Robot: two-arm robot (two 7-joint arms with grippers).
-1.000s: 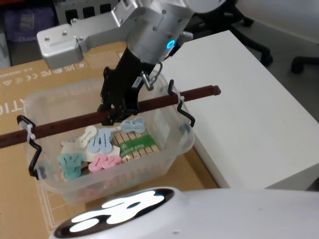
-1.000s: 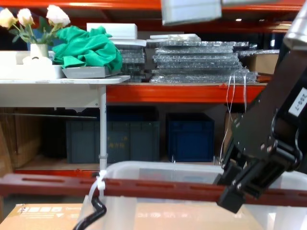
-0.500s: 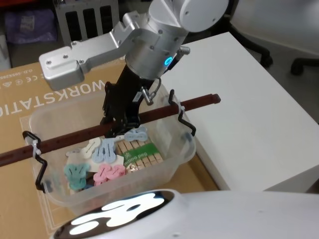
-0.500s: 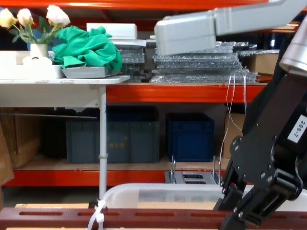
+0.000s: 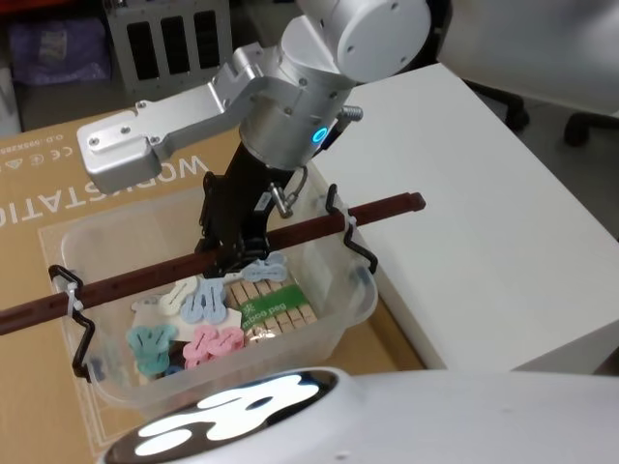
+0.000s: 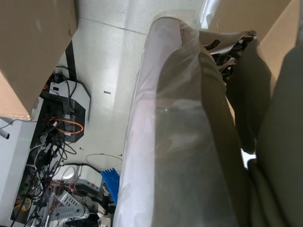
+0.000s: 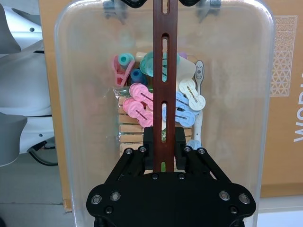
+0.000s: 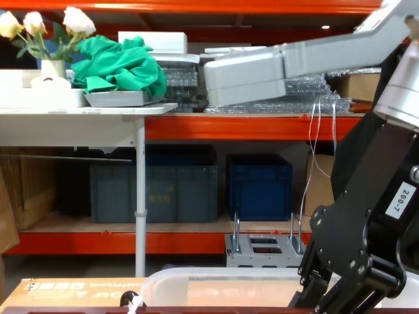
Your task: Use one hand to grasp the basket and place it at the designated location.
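The basket (image 5: 329,309) is a translucent white tub over a brown cardboard box (image 5: 39,184), holding pastel clips and wooden pegs. A long red-brown bar handle (image 5: 377,209) spans it, held by black hooks (image 5: 70,319). My right gripper (image 5: 224,259) is shut on the bar near its middle. In the right wrist view the black fingers (image 7: 150,142) pinch the handle (image 7: 164,71) from both sides above the basket (image 7: 71,118). In the chest view the gripper (image 8: 314,302) sits at the lower right beside the basket's rim (image 8: 222,278). My left gripper (image 6: 236,94) hangs parked over the floor.
A white table (image 5: 484,222) lies right of the basket. A grey rack (image 5: 164,39) stands behind the cardboard box. In the chest view a small grey metal crate (image 8: 265,245) and dark blue crates (image 8: 258,186) sit under orange shelving (image 8: 236,124).
The right arm has lowered the basket toward the cardboard box. The handle has dropped to the bottom edge of the chest view. The grip on the bar has not changed.
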